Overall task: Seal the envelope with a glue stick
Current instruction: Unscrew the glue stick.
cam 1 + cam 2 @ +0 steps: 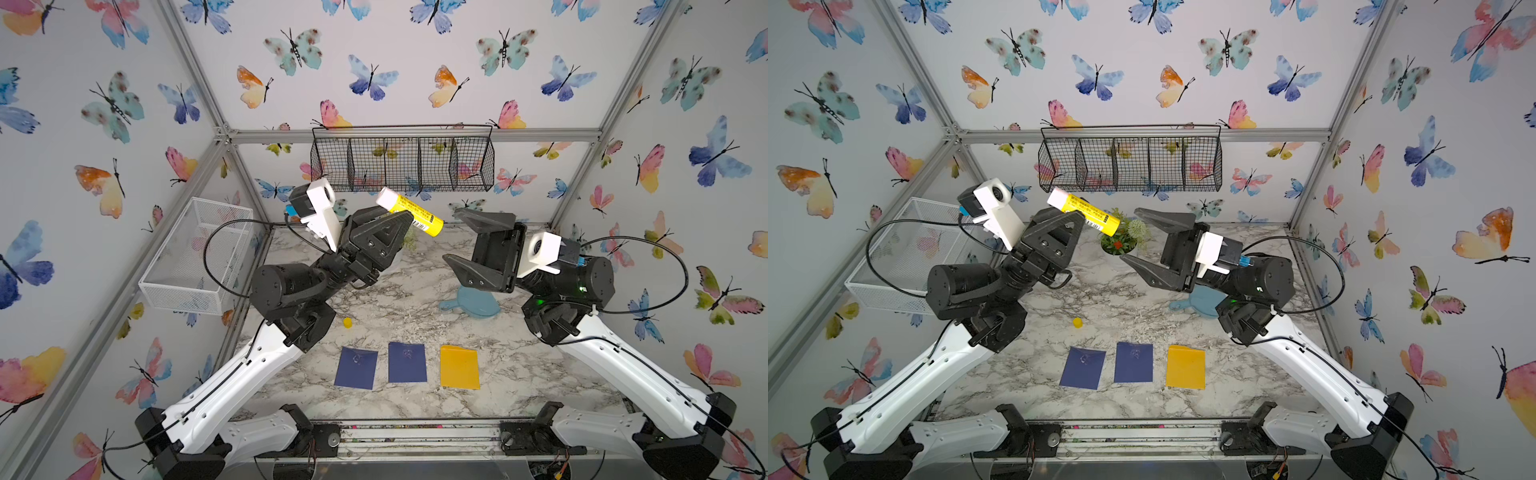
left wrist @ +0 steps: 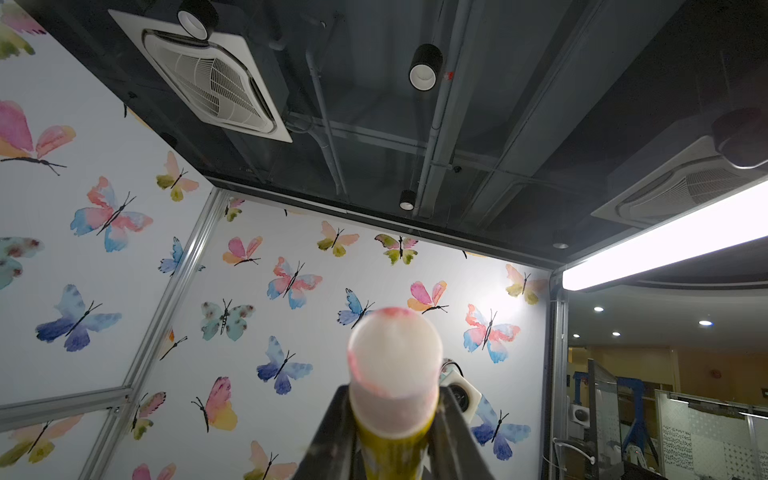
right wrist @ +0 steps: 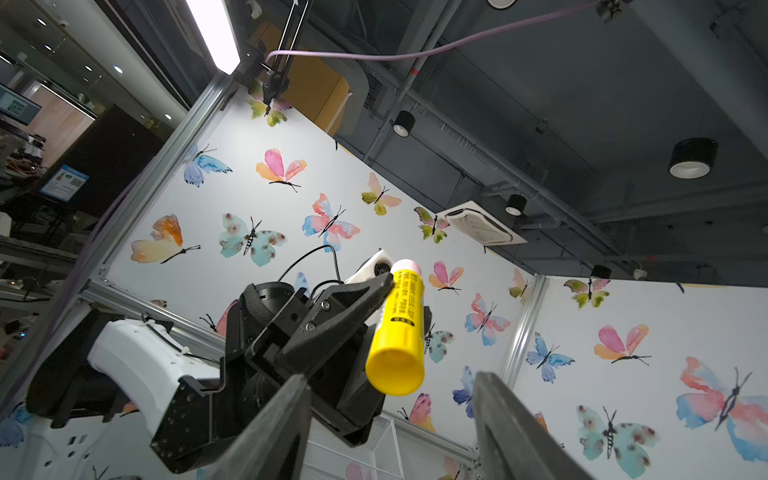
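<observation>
- low in the frame, nearest to me, two navy envelopes (image 1: 356,368) and a yellow envelope (image 1: 459,367) lie flat in a row on the marble table (image 1: 519,374), well apart from both arms.
- a little above them, toward the left, sits a small yellow piece (image 1: 348,322); it may be a cap, but i cannot be sure.
- at the middle of the frame the left claw (image 1: 401,216) is clamped around the glue stick (image 1: 405,205), high above the table. the white end points to the upper left and the yellow end points to the right.
- just right of that yellow end, the right claw (image 1: 449,235) stands with its jaws apart, holding nothing and not touching the stick.
- i judge the stick to be light and stiff. the plastic is smooth and round, so it may turn or slip in a loose grip.
- the white end looks soft and sticky, so it is better to hold the printed yellow body near the middle, or the flat yellow end.
- far behind, a black wire basket (image 1: 403,164) hangs on the back wall, and a white mesh basket (image 1: 195,257) hangs on the left wall.
</observation>
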You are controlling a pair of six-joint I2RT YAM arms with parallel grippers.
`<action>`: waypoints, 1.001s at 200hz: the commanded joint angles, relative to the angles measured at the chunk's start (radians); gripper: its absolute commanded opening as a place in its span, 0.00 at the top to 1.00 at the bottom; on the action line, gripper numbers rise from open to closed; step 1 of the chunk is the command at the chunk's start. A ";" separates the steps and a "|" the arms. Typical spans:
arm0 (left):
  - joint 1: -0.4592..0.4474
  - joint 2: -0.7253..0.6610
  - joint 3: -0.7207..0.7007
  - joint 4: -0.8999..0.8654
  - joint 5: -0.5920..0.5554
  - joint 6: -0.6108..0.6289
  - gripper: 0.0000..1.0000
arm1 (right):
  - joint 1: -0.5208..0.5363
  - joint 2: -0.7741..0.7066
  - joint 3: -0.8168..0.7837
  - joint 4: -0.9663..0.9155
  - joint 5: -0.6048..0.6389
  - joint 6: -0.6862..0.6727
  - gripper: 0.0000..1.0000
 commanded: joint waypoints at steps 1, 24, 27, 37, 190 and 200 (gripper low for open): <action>0.007 -0.001 0.005 0.056 -0.029 -0.068 1.00 | 0.005 0.034 0.054 0.004 -0.003 -0.088 0.36; 0.007 0.000 -0.002 0.061 -0.038 -0.071 1.00 | 0.005 0.074 0.088 0.015 -0.004 -0.066 0.43; 0.007 -0.001 -0.003 0.062 -0.039 -0.070 1.00 | 0.005 0.078 0.092 0.016 -0.004 -0.064 0.44; 0.007 -0.001 -0.005 0.065 -0.041 -0.068 1.00 | 0.005 0.088 0.100 0.015 -0.001 -0.057 0.45; 0.007 -0.030 -0.004 -0.055 -0.133 0.045 1.00 | 0.005 0.149 0.160 0.031 -0.041 0.067 0.54; 0.007 -0.032 -0.004 -0.055 -0.135 0.047 1.00 | 0.005 0.152 0.162 0.030 -0.035 0.073 0.60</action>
